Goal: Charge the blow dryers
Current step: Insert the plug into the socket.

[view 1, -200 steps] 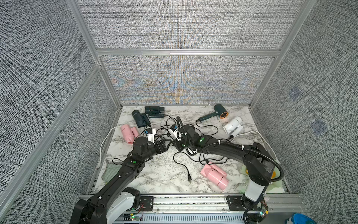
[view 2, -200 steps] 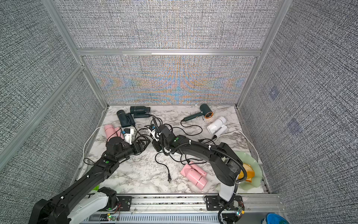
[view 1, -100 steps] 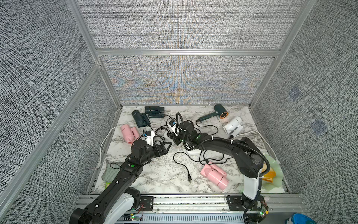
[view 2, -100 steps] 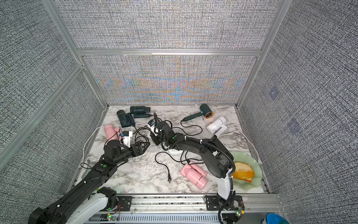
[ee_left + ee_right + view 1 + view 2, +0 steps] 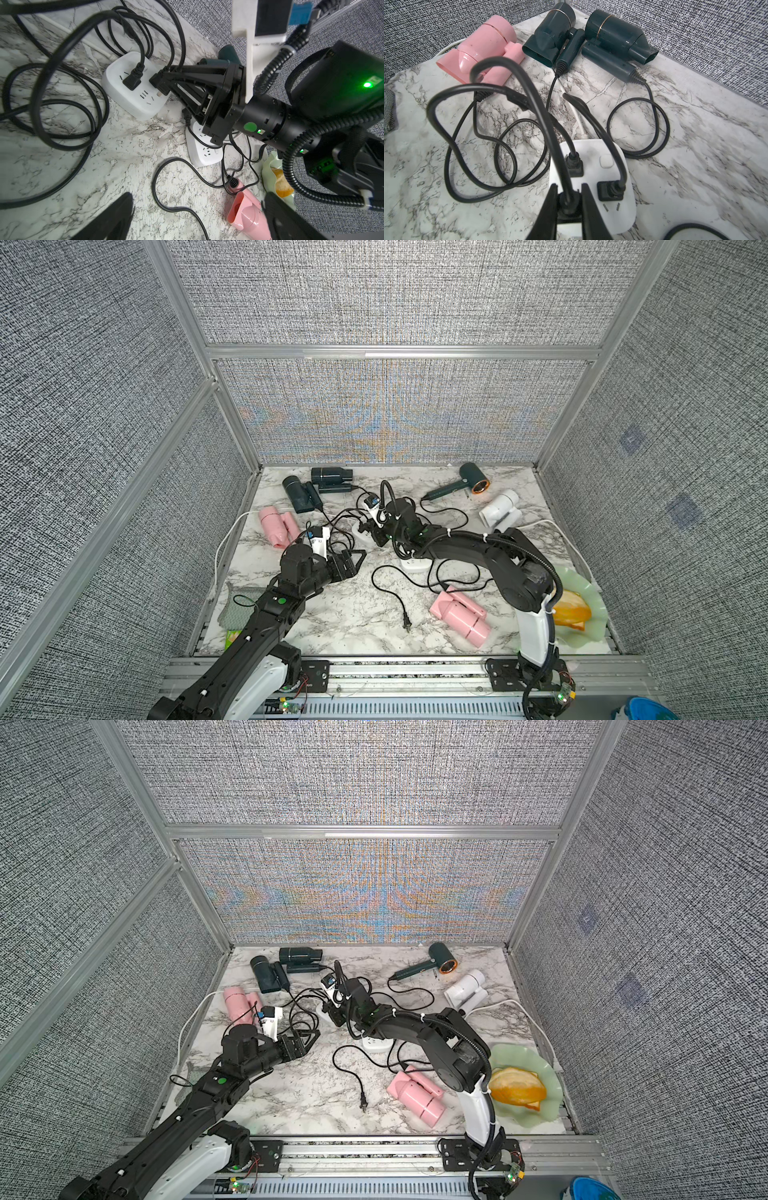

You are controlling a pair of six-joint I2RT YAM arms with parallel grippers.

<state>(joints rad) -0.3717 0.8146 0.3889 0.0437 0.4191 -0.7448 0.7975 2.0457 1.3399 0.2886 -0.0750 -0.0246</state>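
Observation:
Several blow dryers lie around the marble top: two dark ones (image 5: 328, 476) (image 5: 296, 493) at the back, a copper-ringed one (image 5: 473, 483), a white one (image 5: 498, 510), and two pink ones (image 5: 274, 524) (image 5: 459, 614). My right gripper (image 5: 568, 187) is shut on a black plug (image 5: 568, 204), tilted at the edge of a white socket block (image 5: 612, 164) that has two plugs seated in it. A metal prong shows under the held plug (image 5: 159, 94). My left gripper (image 5: 357, 558) hangs open and empty just left of it.
A second socket block (image 5: 415, 564) sits under the right forearm. A loose plug (image 5: 406, 624) lies on its cord near the front. A green plate (image 5: 582, 639) with orange slices stands front right and a grey cloth (image 5: 235, 608) front left. Cords loop around both blocks.
My right gripper has shifted slightly toward the back with the plug, and its elbow has swung inward. The left arm has eased back a little, still open.

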